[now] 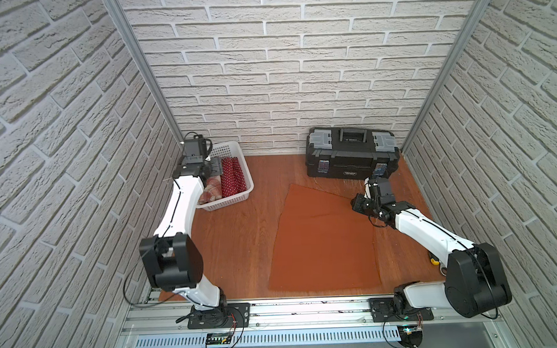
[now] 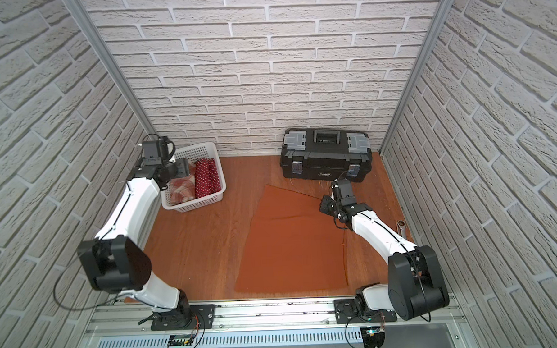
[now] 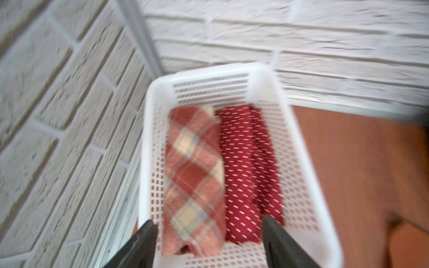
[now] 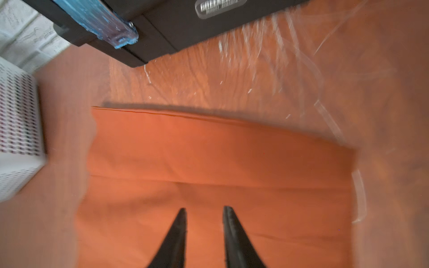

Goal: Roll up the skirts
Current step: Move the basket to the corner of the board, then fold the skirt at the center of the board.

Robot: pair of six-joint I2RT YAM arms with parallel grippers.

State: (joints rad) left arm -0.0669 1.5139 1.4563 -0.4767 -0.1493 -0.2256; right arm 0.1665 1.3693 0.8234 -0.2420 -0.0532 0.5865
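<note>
Orange skirt (image 1: 322,244) lies flat mid-table, unrolled; looks like the last one. Right gripper (image 4: 204,208) over its 2 o'clock corner, jaws narrowly apart, empty. Basket (image 1: 229,145) at 10 o'clock holds plaid roll (image 3: 192,174) and dotted roll (image 3: 248,162). Left gripper (image 3: 209,219) above, mostly open, empty. Next: left arm comes over, both pinch one edge, start rolling.

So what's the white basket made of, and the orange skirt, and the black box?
The basket looks like hard white plastic, smooth, with moulded rows of little holes. The orange skirt looks like soft cloth, matte, and it lies flat with creases. The black box is probably tough plastic, dull black with grey lid panels.
</note>
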